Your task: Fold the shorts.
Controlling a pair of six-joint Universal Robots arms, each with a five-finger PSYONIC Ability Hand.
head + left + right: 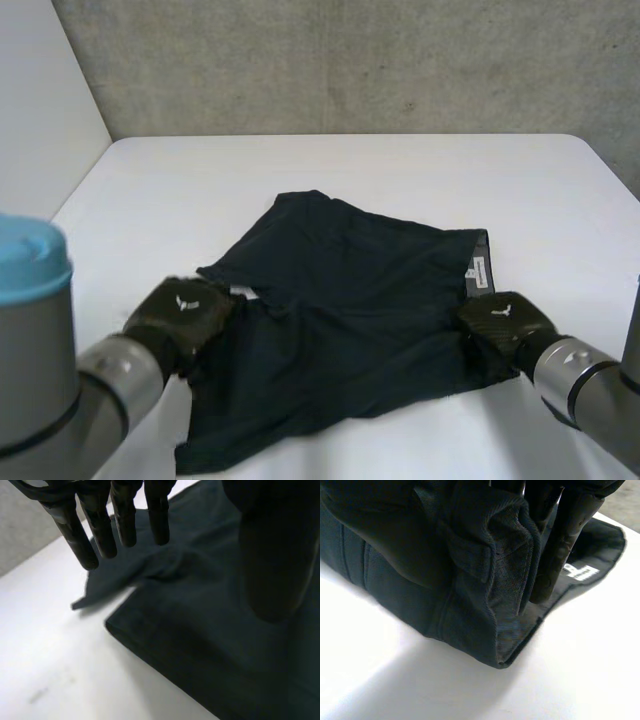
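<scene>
Two hands flank the shorts (350, 300): left hand (185, 312) straight-fingered, right hand (505, 322) pinching their edge.

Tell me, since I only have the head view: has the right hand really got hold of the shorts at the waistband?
Observer: Yes; its wrist view shows the right hand pinching a waistband fold of the shorts between fingers and thumb.
Operator: And the other one?
Observer: The left hand is open, fingers straight over a rumpled leg edge, gripping nothing.
Operator: Is the waistband lifted?
Observer: Only the pinched fold; the edge below it seems to rest on the table.
</scene>
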